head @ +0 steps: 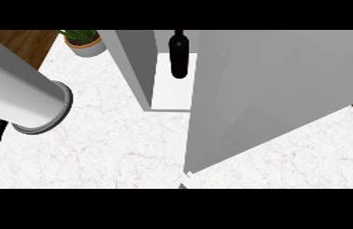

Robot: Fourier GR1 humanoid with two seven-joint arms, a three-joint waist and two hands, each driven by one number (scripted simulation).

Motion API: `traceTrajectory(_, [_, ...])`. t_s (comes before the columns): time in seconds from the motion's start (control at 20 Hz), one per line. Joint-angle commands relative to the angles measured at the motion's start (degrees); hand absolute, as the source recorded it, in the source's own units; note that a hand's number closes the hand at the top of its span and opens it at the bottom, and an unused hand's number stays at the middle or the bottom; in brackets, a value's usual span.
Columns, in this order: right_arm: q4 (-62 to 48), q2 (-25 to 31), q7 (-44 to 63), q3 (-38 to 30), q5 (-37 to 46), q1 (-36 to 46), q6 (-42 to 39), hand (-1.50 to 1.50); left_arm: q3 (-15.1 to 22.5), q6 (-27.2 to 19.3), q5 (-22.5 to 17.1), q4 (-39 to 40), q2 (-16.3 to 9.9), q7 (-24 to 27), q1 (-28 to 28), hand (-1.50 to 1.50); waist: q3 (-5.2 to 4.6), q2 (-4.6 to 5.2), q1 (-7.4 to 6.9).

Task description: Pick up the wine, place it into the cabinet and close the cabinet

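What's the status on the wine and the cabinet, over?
Neither hand in view; pale grey cylinder at the left edge. Wine bottle upright inside the cabinet. Cabinet door open. Potted plant off to the left, nothing blocking.

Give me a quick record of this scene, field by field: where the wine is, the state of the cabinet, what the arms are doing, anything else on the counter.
wine: dark wine bottle standing inside the cabinet, on its white floor
cabinet: grey cabinet on the counter, not yet closed
door: cabinet door swung out toward the camera, at the view's right
left arm: not in view
right hand: not in view
counter: white marble counter
other: potted plant at the far left corner
task stage: wine placed; closing remains
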State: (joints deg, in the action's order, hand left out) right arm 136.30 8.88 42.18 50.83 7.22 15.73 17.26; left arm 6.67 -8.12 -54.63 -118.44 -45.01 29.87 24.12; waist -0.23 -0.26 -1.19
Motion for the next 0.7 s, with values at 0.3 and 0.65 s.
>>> traceTrajectory(0.3, [-15.73,-8.42,-0.29,-5.28,-11.22,22.47,8.88,1.50,3.45,-4.19,2.72,-1.97,2.86,-2.91,-4.12,-1.50,0.10,0.63,-1.36])
traceTrajectory(0.65, [-33.85,-8.77,-4.97,-12.98,-19.43,43.24,13.76,1.50,1.76,-4.91,1.82,-1.16,3.36,-5.94,-6.47,-1.50,0.13,0.52,-1.25])
